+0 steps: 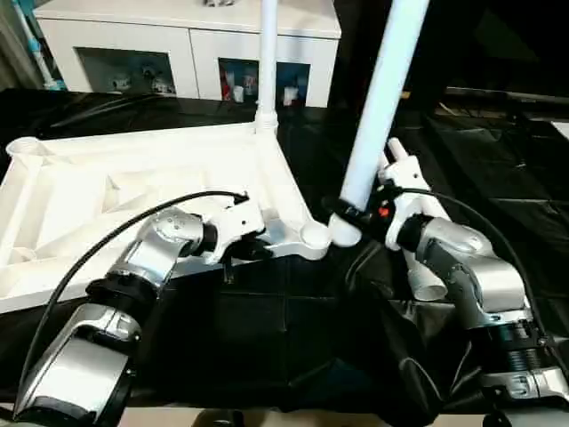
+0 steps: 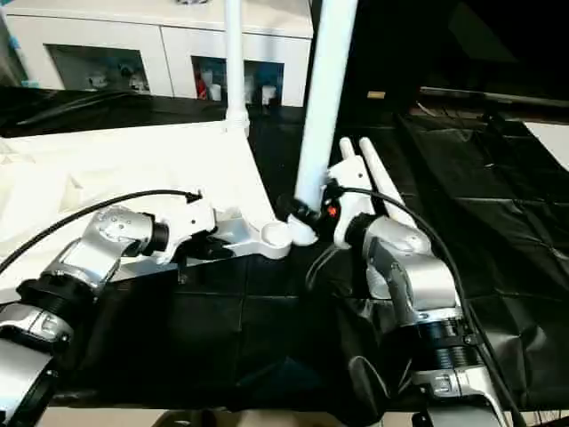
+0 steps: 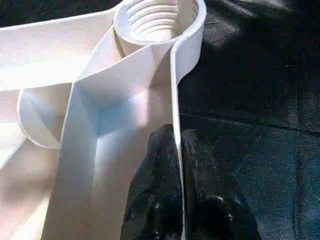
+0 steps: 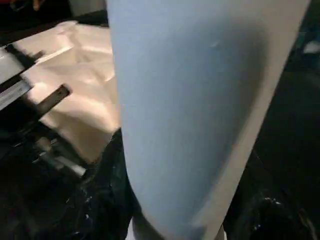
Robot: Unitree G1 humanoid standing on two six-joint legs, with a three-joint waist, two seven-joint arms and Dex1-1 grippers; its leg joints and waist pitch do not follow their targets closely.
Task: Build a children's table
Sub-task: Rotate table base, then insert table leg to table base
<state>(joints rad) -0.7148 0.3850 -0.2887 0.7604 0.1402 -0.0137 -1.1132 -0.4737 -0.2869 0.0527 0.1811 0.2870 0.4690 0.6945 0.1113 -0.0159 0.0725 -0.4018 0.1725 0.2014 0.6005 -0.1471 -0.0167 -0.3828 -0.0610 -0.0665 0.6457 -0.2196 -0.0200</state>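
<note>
1. Left arm reaches forward from the near left, silver forearm angled up toward the middle, wrist bent inward.
2. Left gripper (image 1: 253, 247): black fingers (image 3: 155, 200) pinched together on a thin white rim (image 3: 176, 150).
3. Right arm comes in from the near right, elbow low, wrist cocked upward.
4. Right gripper (image 1: 342, 212): fingers partly spread, clamped around a leaning white tube (image 1: 382, 98) near its lower end.

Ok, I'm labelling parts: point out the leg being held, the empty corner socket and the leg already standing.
held leg (image 1: 378, 107): left eye view, mid shaft.
corner socket (image 3: 155, 20): left wrist view, threaded inside.
standing leg (image 1: 267, 62): left eye view, shaft above its socket.
</note>
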